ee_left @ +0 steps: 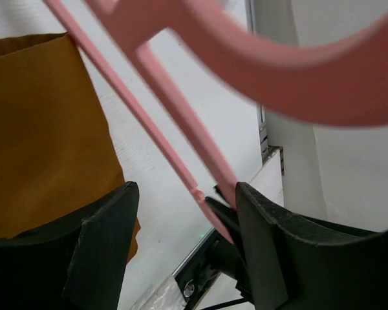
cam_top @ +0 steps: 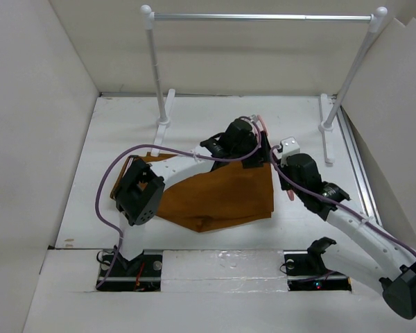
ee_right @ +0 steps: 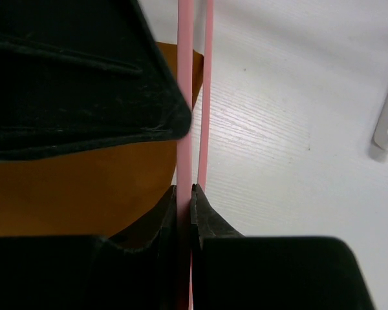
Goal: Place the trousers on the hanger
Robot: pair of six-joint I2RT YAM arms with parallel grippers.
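The trousers [cam_top: 222, 194] lie folded and flat on the white worktop [cam_top: 125, 132], roughly in its middle, with the left arm reaching across them towards their far right corner; the pink hanger [ee_right: 185, 97] is at that right edge of the cloth, seen from above only as short pink stretches beside the two hands; the right hand [ee_right: 185, 190] has its fingers pressed together on one thin bar of the hanger, with a second pink bar running just beside the first and outside the grip; the left hand [ee_left: 181, 200] has its fingers spread wide and grips nothing, though the hanger's straight bars pass through the gap between them, close to one finger's inner face, and a broad curved part of the hanger sweeps blurred across the top of that view; whether a bar touches that finger cannot be told; the rust-brown cloth shows to one side of both wrist views; a silver-and-white clothes rail [cam_top: 263, 16] stands at the far side of the worktop, its left foot reaching up to the trousers' far edge.
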